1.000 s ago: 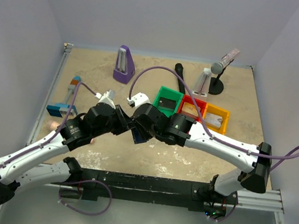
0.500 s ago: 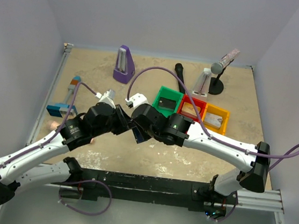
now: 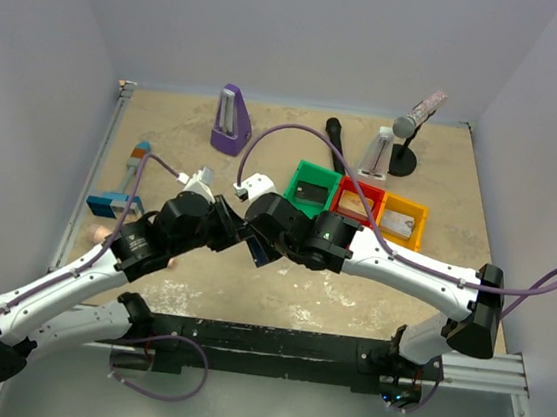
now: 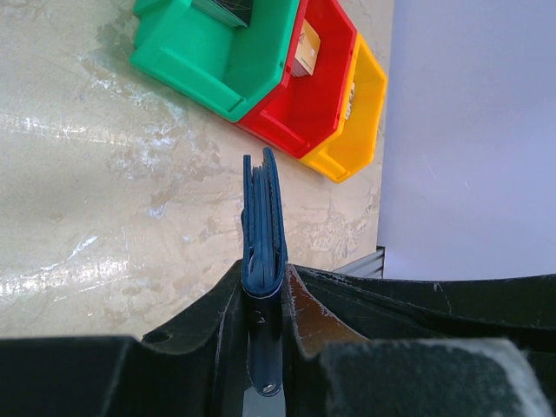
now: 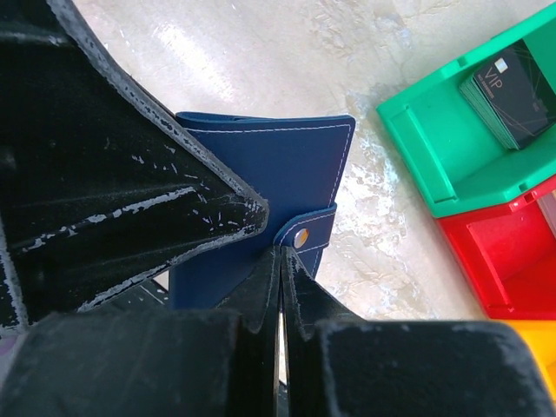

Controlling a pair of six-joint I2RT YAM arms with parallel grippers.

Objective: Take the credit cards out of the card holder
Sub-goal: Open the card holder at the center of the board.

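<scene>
The dark navy card holder point(image 5: 271, 165) is held upright above the table, folded shut. My left gripper point(image 4: 265, 287) is shut on it, and I see it edge-on point(image 4: 264, 217) with thin layers between its covers. No credit card shows clear of it. My right gripper point(image 5: 282, 254) is shut, its tips pinched at the end of the snap tab point(image 5: 306, 233). In the top view both grippers meet at the card holder point(image 3: 258, 253) near the table's middle.
Green bin point(image 3: 303, 171) holds a black card point(image 5: 512, 87). Red bin point(image 3: 345, 188) holds a tan card point(image 4: 306, 49). Orange bin point(image 3: 421, 211) stands to its right. A purple wedge point(image 3: 231, 121), a microphone stand point(image 3: 408, 133) and a blue tool point(image 3: 125, 186) stand farther off.
The right arm has shifted slightly left toward the card holder. The left arm and the card holder have hardly moved.
</scene>
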